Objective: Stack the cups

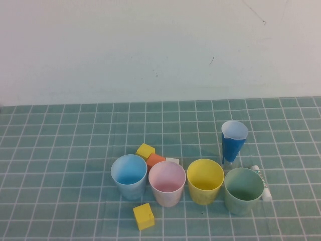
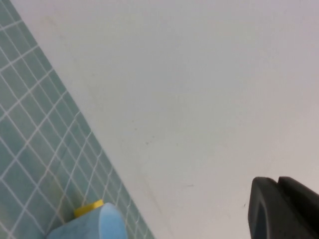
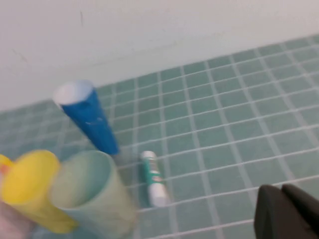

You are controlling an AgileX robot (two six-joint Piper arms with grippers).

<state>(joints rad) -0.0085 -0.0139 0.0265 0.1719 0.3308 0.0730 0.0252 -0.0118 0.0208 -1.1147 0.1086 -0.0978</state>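
Four cups stand upright in a row near the table's front: light blue (image 1: 129,175), pink (image 1: 167,183), yellow (image 1: 205,181) and pale green (image 1: 244,191), each apart from or just touching its neighbour, none inside another. Neither arm shows in the high view. My left gripper (image 2: 277,183) is shut and empty, off to one side of the light blue cup (image 2: 94,224), facing the white wall. My right gripper (image 3: 281,191) is shut and empty above the tiled table, to the right of the pale green cup (image 3: 92,191) and the yellow cup (image 3: 30,191).
A narrow dark blue cone cup (image 1: 233,143) stands behind the green one. A white-and-green marker (image 1: 262,182) lies right of the green cup. Yellow blocks (image 1: 145,150) (image 1: 144,216), an orange block (image 1: 155,160) and a white block (image 1: 172,161) lie around the cups. A white wall (image 1: 160,45) backs the table.
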